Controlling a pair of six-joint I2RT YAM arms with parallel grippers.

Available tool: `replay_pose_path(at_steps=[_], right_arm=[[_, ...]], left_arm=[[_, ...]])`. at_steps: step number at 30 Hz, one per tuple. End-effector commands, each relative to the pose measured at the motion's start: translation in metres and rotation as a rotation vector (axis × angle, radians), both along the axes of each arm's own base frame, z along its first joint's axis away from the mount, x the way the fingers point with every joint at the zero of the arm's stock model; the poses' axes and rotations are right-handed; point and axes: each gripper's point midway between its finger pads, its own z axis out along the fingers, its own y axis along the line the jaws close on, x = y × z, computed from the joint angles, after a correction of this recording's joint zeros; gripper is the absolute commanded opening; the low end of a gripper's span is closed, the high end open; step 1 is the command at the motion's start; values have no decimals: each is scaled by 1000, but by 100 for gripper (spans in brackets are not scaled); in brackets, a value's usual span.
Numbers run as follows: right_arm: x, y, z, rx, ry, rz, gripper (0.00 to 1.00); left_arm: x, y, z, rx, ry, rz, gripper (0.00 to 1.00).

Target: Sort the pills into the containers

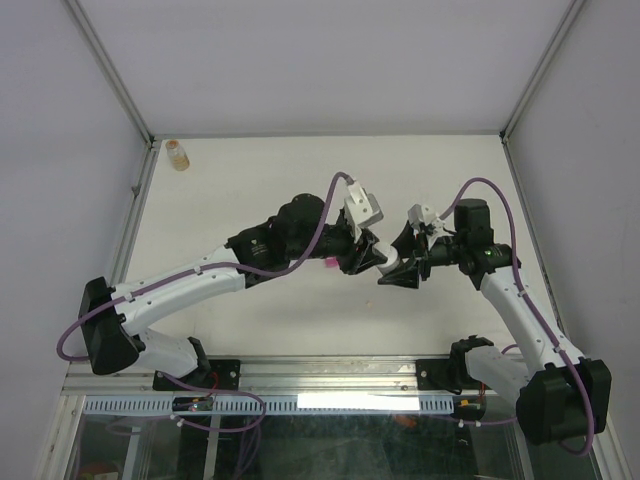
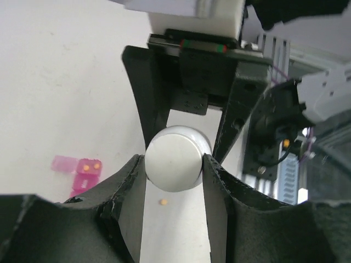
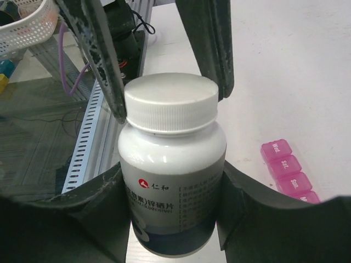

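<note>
Firmly, right gripper round white-capped bottle

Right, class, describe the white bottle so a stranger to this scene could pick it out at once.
Find the middle of the pale table, where the two arms meet. There the left claw and right claw both grip a white bottle with a white cap and printed label. The other bottle in view, the amber bottle in the far left corner, stands alone.

Bright even light, soft shadows, blurred near foregrounds in wrist views
</note>
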Motion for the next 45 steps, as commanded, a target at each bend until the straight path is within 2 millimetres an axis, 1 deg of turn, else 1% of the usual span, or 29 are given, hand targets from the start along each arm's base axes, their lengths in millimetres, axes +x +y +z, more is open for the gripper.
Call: replay_pose_path(at_steps=[1,2,4,5,6,7,9,10,11,12,15,18,25,30,32,34,35,38,40,41,43,45], right_arm=[[7,1,20,23,-81,0,0],[7,1,19,22,-80,0,0],[8,1,19,22,-79,-1,0],[8,1,18,21,-78,0,0],[7,1,18,22,-76,0,0],[8,1,18,21,-77,-1,0],[7,1,19,21,-80,-3,0],[8,1,19,21,-80,-4,0],[7,0,19,21,-80,-5,0],[8,0,19,21,-81,-6,0],[8,0,18,21,-79,-6,0],[8,0,18,22,-80,-5,0],[9,1,18,21,-78,-4,0],[9,1,16,20,-72,-4,0],[9,1,16,19,-71,-4,0],[9,1,16,19,-71,-6,0],[9,0,16,18,-73,-7,0],[10,0,16,16,-72,-9,0],[10,0,15,16,-70,-9,0],[10,0,15,15,-70,-10,0],[11,0,15,14,-72,-11,0],[11,0,15,14,-72,-11,0]], left_arm=[[-78,3,-18,26,-303,-570,25],[-76,3,-15,24,-360,-584,26],[-66,2,-6,13,-387,-570,29],[-61,1,0,7,-392,-557,34],[-56,-1,6,-2,-396,-536,43],[-50,-3,11,-9,-396,-506,56],[-42,-4,23,-52,-402,-430,79],[-38,-3,34,-92,-404,-380,88],[-33,0,41,-129,-403,-322,97],[-30,3,50,-174,-397,-273,99],[-30,17,69,-285,-364,-203,99],[-30,30,78,-342,-307,-139,99],[-18,55,80,-488,-57,74,99],[-23,62,79,-596,77,94,99],[-21,63,76,-608,121,118,99],[-15,64,71,-599,163,164,98],[-11,63,68,-585,176,189,93],[-1,57,59,-507,196,260,74],[5,49,51,-433,209,307,66],[6,43,45,-385,218,324,64],[11,36,36,-326,218,360,63],[12,30,32,-285,213,372,64]])
